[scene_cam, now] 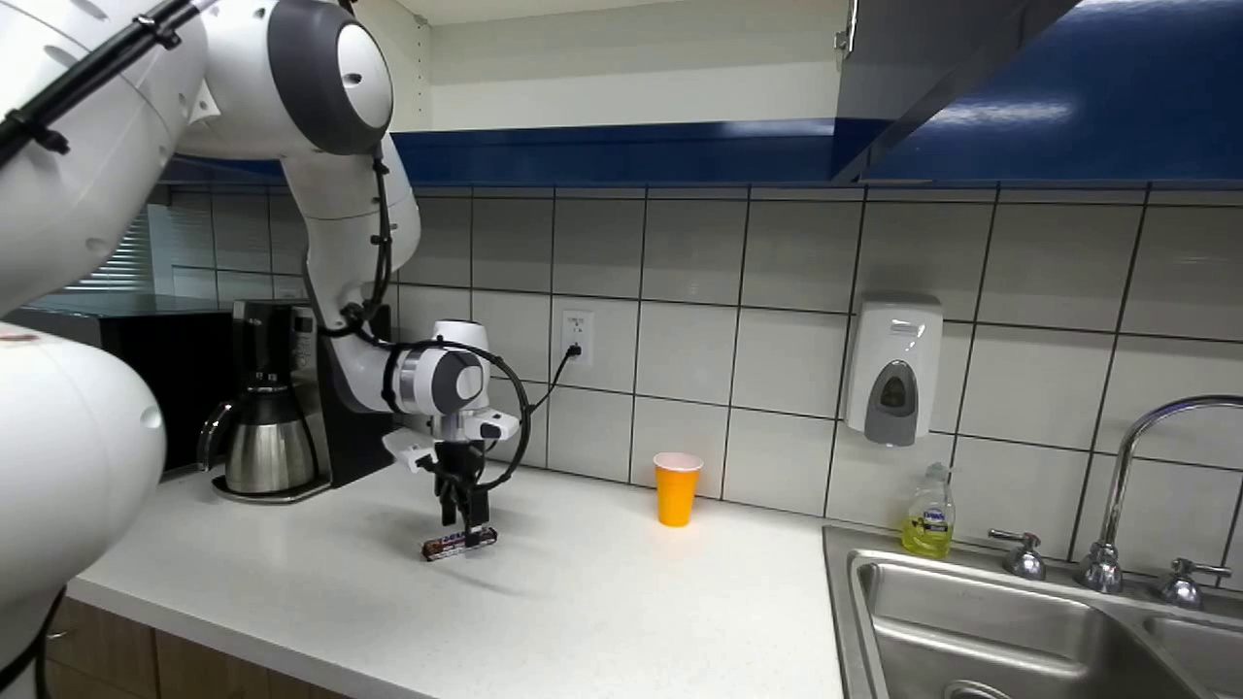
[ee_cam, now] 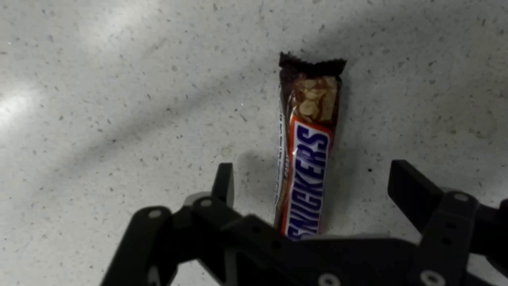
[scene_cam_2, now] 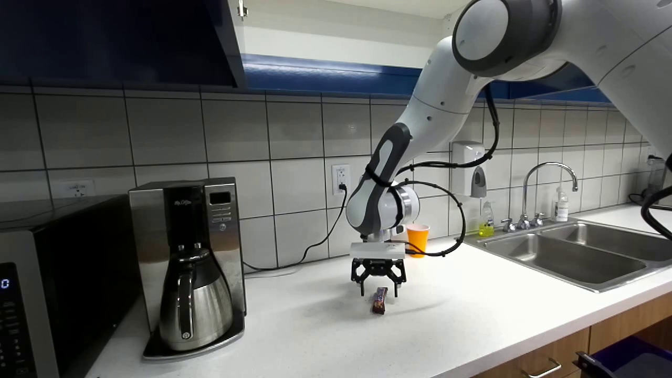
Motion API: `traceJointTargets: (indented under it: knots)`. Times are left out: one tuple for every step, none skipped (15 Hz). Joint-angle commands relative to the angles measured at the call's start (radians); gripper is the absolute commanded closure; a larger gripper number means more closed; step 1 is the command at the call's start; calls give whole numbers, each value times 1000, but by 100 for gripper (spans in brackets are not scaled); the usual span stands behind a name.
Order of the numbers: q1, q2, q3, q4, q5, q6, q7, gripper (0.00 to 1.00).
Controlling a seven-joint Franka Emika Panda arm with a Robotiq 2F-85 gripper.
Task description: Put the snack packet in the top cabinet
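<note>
The snack packet (ee_cam: 311, 159), a dark brown Snickers wrapper, lies flat on the white counter; its near end is hidden behind the gripper body in the wrist view. Both exterior views show the packet (scene_cam: 445, 548) (scene_cam_2: 379, 302) under the arm. My gripper (ee_cam: 312, 166) points down and is open, one finger on each side of the bar, with a gap to it on both sides. In an exterior view the gripper (scene_cam_2: 379, 293) hangs at or just over the counter. Above the tiles, the top cabinet (scene_cam: 621, 152) stands open, its white inside visible beyond a blue lower edge.
An orange cup (scene_cam: 677, 490) stands near the wall. A coffee maker (scene_cam_2: 189, 262) and a black microwave (scene_cam_2: 68, 283) are on the counter. A steel sink (scene_cam: 981, 621) is at the far end. The dark blue cabinet door (scene_cam: 1029, 97) hangs out over the counter.
</note>
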Motion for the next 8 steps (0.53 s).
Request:
traceJointTargets:
  knots:
    - [14, 13, -14, 40, -29, -57, 47, 0]
    - [13, 15, -14, 43, -30, -60, 49, 0]
    - [13, 16, -14, 45, -31, -62, 50, 0]
    - [13, 17, -14, 47, -34, -65, 52, 0]
    - [12, 17, -13, 49, -35, -69, 52, 0]
    - [11, 18, -11, 51, -36, -72, 50, 0]
    - [11, 19, -11, 53, -37, -74, 50, 0]
    - [11, 19, -12, 54, -39, -76, 51, 0]
